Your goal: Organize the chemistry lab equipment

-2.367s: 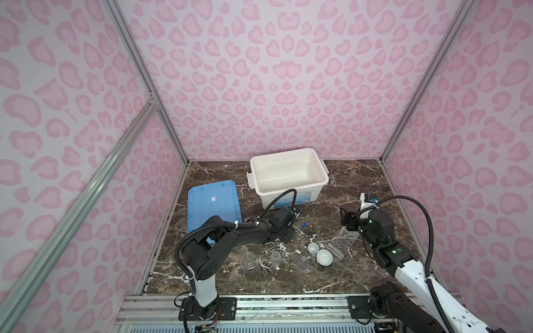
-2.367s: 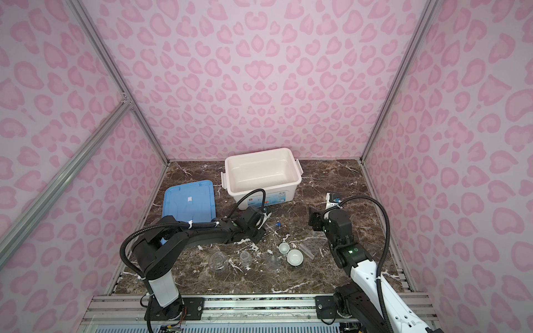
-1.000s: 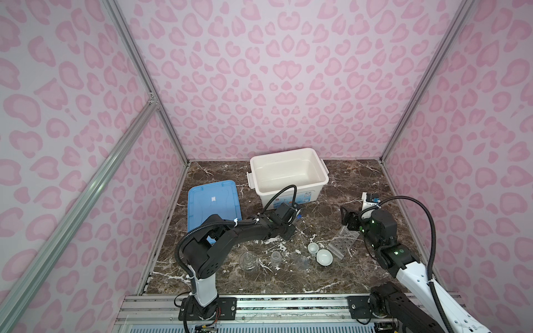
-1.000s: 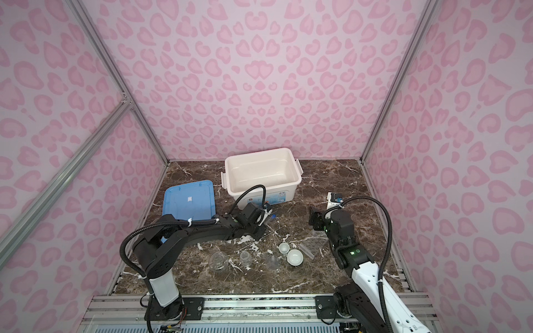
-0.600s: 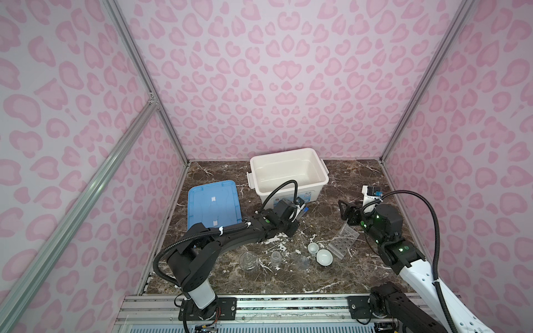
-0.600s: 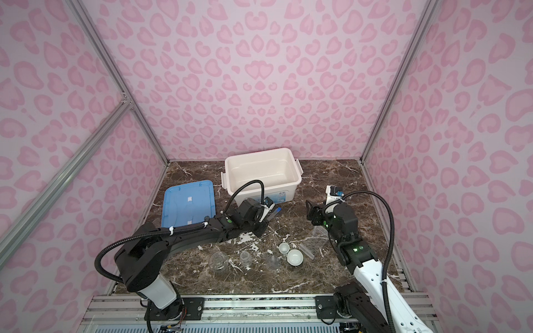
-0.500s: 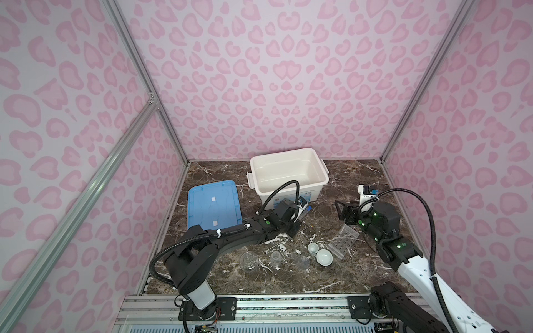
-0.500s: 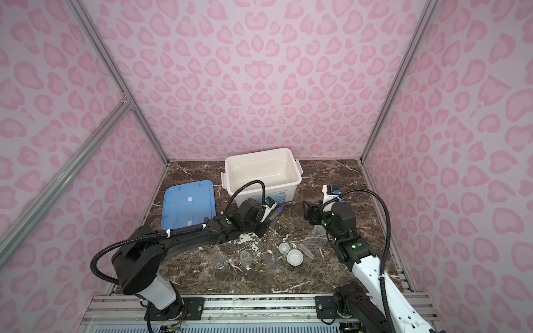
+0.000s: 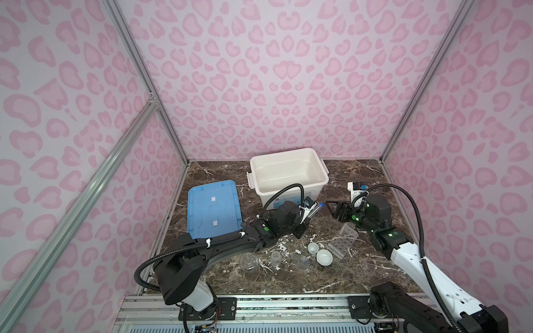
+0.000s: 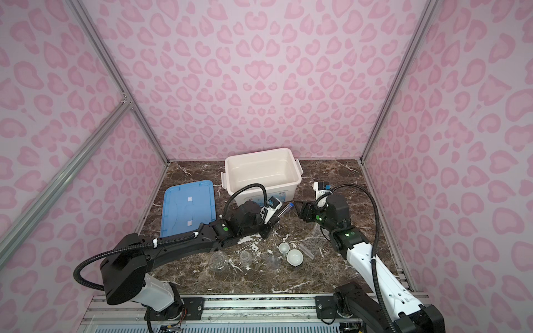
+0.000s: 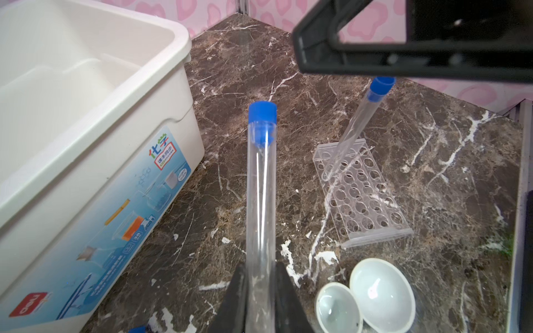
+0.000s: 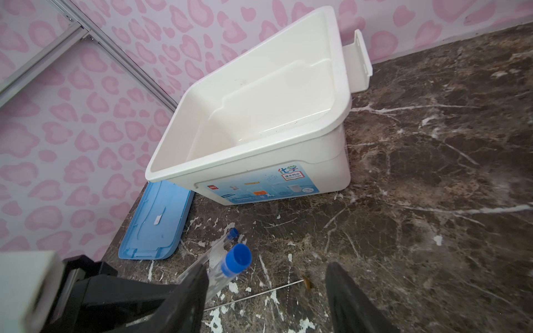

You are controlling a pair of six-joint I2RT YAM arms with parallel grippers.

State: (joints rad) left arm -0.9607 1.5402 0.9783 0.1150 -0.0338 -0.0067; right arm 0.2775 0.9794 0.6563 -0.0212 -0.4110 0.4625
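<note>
Left wrist view shows left gripper point(image 11: 261, 276) clamping a tube point(image 11: 261, 187), second tube point(image 11: 357, 127) leaning in the rack point(image 11: 360, 199); right wrist view, not the left's, shows right gripper point(image 12: 265, 265) with jaws apart.

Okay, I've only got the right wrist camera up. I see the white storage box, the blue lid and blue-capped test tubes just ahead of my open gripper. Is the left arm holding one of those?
Observer: Yes. The left gripper is shut on one test tube, gripping the end away from its blue cap.
Operator: Good. Where's the tube rack? It's not in my picture.
Observer: In both top views the clear tube rack lies flat on the table, closer to the robot's base than the right gripper and right beside the larger white dish.
</note>
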